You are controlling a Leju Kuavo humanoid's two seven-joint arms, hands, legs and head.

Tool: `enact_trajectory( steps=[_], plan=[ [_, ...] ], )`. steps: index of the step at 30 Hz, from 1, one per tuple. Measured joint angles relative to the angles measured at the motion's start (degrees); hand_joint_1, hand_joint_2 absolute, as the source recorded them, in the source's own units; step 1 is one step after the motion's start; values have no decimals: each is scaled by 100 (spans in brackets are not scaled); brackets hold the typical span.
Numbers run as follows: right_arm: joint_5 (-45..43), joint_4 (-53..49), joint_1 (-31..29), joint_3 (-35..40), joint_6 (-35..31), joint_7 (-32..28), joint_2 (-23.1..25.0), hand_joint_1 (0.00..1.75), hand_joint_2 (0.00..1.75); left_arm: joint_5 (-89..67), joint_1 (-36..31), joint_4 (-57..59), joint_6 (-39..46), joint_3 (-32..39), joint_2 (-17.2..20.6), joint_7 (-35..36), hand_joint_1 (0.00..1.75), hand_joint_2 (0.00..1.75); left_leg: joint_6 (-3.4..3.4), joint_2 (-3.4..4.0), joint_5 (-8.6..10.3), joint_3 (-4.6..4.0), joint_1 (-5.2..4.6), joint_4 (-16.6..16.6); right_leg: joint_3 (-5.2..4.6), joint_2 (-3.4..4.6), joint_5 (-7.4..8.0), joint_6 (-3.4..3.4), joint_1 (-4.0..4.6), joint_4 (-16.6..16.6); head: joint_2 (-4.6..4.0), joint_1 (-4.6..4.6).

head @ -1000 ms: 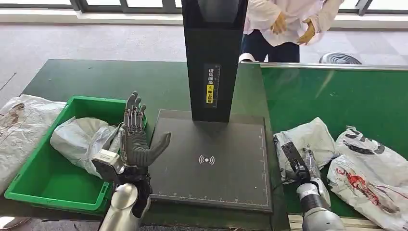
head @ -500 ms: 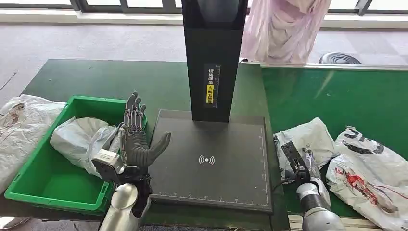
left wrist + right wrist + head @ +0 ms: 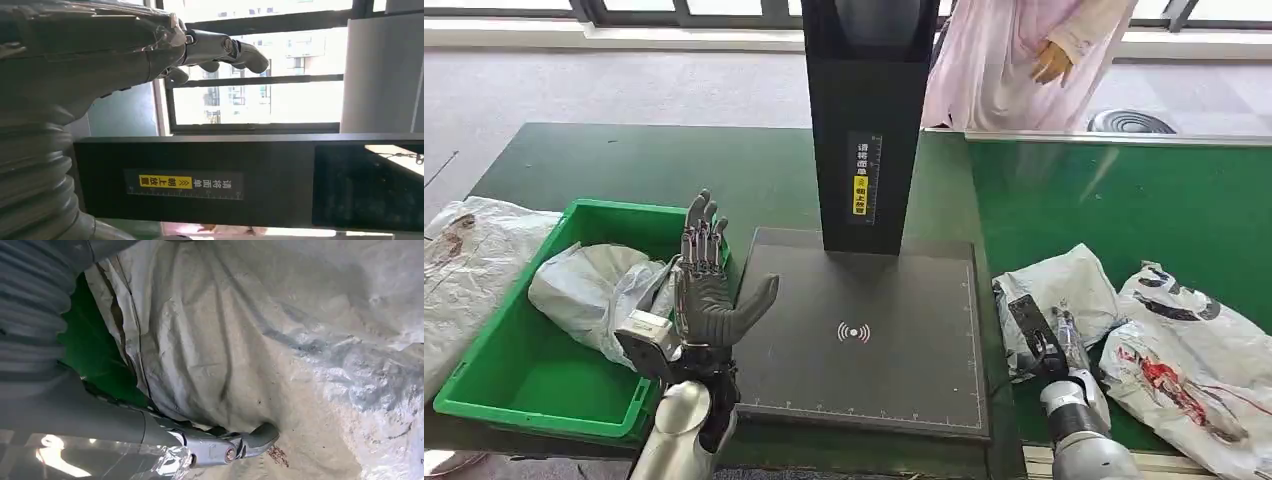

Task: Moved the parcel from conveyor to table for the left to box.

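the right hand point(image 3: 1052, 335) sits low at the near edge of the green conveyor point(image 3: 1124, 200), its fingers pressed into the grey parcel point(image 3: 1064, 290) that lies just right of the dark scanner plate point(image 3: 864, 340). in the right wrist view a fingertip point(image 3: 265, 434) digs into the crumpled grey wrap of the parcel point(image 3: 280, 350), with a strip of green belt showing beside it; the hand has not closed a grip on the bag and only rests against it. the parcel is on the conveyor, touching the hand, its near end hidden under the fingers and its far end reaching away from the robot.

the left hand point(image 3: 706, 290) stands upright between the green box point(image 3: 534, 385) and the scanner plate, palm toward the plate, fingers straight and apart, thumb stretched out over the plate's edge, holding nothing. in the left wrist view its fingers point(image 3: 240, 50) stick out in front of bright windows, above the black scanner column point(image 3: 250, 180) with its yellow label.

a grey bag point(image 3: 589, 290) lies in the green box, just beside the left hand. a white printed bag point(image 3: 1184, 350) lies on the conveyor to the right of the parcel, close to it. another pale bag point(image 3: 464, 270) lies on the table left of the box. a person point(image 3: 1024, 60) in a pale garment stands behind the conveyor.
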Motion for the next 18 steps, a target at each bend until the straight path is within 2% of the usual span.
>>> enact_trajectory(
  steps=[18],
  plan=[
    [0, 4, -1, 2, 0, 0, 0, 0, 175, 2, -1, 0, 0, 0, 0, 0, 0, 175, 0, 0, 0, 0, 0, 0, 0, 0, 0, 0, 0, 0, 0, 0]
  ],
)
